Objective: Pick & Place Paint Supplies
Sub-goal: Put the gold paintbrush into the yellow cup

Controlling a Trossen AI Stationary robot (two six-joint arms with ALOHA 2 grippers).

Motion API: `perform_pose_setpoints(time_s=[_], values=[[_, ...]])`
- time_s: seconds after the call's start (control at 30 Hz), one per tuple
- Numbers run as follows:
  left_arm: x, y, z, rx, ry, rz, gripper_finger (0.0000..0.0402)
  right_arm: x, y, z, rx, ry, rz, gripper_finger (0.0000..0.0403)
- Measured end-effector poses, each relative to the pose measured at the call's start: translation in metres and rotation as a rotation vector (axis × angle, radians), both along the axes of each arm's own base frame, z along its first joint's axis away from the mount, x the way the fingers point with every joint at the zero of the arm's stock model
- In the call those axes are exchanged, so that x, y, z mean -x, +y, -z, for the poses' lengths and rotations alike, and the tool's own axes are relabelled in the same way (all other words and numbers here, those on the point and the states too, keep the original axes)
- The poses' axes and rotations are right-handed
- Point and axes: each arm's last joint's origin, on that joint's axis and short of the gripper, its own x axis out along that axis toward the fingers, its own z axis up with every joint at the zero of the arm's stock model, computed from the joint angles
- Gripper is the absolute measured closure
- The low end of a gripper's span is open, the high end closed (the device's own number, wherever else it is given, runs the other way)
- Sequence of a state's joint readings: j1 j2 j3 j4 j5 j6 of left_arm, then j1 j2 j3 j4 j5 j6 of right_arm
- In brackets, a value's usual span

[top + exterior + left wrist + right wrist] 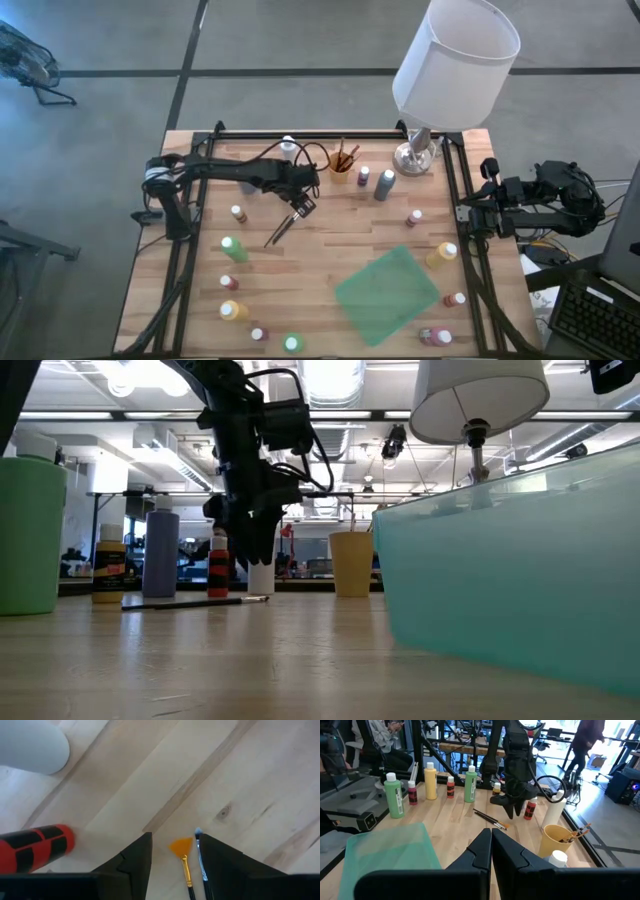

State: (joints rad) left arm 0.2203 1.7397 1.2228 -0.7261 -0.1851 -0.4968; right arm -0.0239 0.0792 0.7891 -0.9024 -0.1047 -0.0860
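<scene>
Hovering just above the pale wooden plank tabletop (330,235), near its middle-left: the left end effector (172,865), its two dark fingers standing apart and pointing down, clamped on nothing. Lying flat on the wood directly beneath and between those fingers: two thin dark-handled paintbrushes (280,229), one with an orange fan-shaped tip (181,846) and one with a pale bluish tip (198,834), side by side and seemingly touching along their handles, though not quite telling from the wrist view. Straddling both brushes at the bristle end, probably lining up for a pinch across the handles; lying so low and so close together, likely making a clean grab of just one difficult. Standing close by: a small red-and-black paint bottle (35,847) and a white cylindrical bottle (32,745), both near enough to be nudged in a careless descent. Waiting behind, toward the far edge: a yellow plastic cup (341,171) already holding several brushes upright, plausibly the place meant for these two. Resting on the near right part of the wood: a translucent green rectangular tray (386,294), with capped paint bottles scattered around it, among them a tall green bottle (232,249) and a yellow one (441,254). Parking off the right edge, well away from the work: the right end effector (491,845), fingers pressed together and empty, beside the white-shaded lamp (455,62).
</scene>
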Motion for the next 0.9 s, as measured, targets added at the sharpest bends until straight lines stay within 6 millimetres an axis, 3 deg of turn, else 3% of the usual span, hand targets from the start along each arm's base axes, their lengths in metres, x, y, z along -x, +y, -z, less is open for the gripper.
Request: perform_pose_setpoints(time_s=[0.17, 0.53, 0.9], values=[[0.000, 0.000, 0.003, 0.007, 0.003, -0.025, 0.0237, 0.000, 0.000, 0.000, 0.000, 0.000, 0.000, 0.0394], [-0.005, 0.000, 0.034, 0.048, 0.096, -0.021, 0.0237, 0.000, 0.000, 0.000, 0.000, 0.000, 0.000, 0.0394], [-0.009, 0.000, 0.046, 0.089, 0.111, -0.008, 0.0238, 0.000, 0.000, 0.000, 0.000, 0.000, 0.000, 0.0394]])
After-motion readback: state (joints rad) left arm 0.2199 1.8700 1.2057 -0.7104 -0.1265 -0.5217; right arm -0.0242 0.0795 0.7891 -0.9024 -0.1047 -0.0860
